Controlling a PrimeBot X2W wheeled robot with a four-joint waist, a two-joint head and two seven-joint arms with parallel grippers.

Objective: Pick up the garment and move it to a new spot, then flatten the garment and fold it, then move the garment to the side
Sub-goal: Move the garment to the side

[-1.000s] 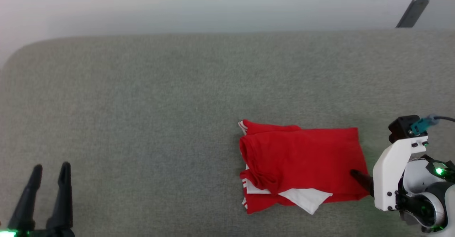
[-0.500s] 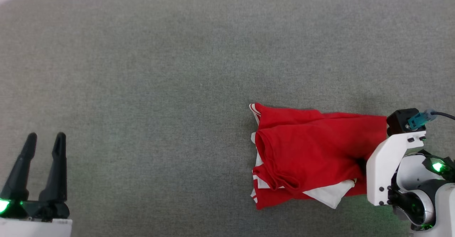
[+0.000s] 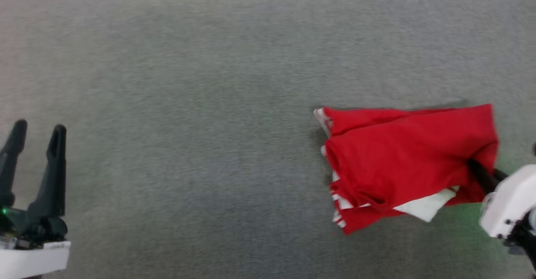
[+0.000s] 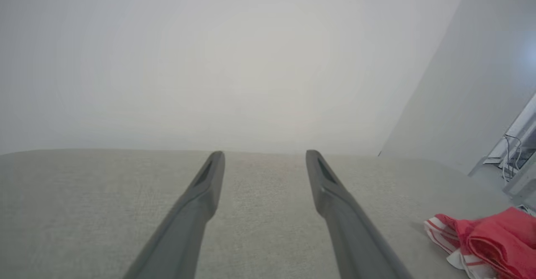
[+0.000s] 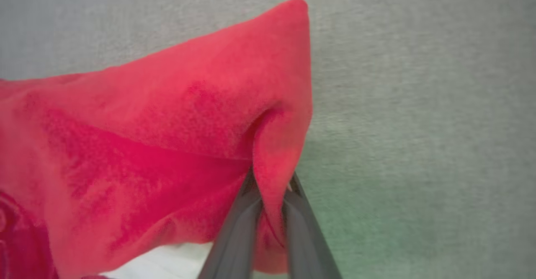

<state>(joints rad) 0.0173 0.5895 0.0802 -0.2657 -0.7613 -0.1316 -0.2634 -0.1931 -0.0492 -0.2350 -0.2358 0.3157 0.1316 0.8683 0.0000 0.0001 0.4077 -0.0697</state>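
Head view: right pincer point(image 3: 473, 165) clamped on garment point(image 3: 402, 153); left pincer point(image 3: 38, 127) apart over grey surface point(image 3: 209, 103).

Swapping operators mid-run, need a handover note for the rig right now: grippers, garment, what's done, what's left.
Grippers: the right gripper is shut on the garment, pinching its right edge, and the cloth puckers up at the pinch. The left gripper is open and empty, over the grey surface, well clear of the garment.
Garment: a folded red stack on the grey surface at the robot's right, with a white sleeve showing at its near edge.
Done: the fold looks complete.
Left: take it to the side, release, check the fold held.
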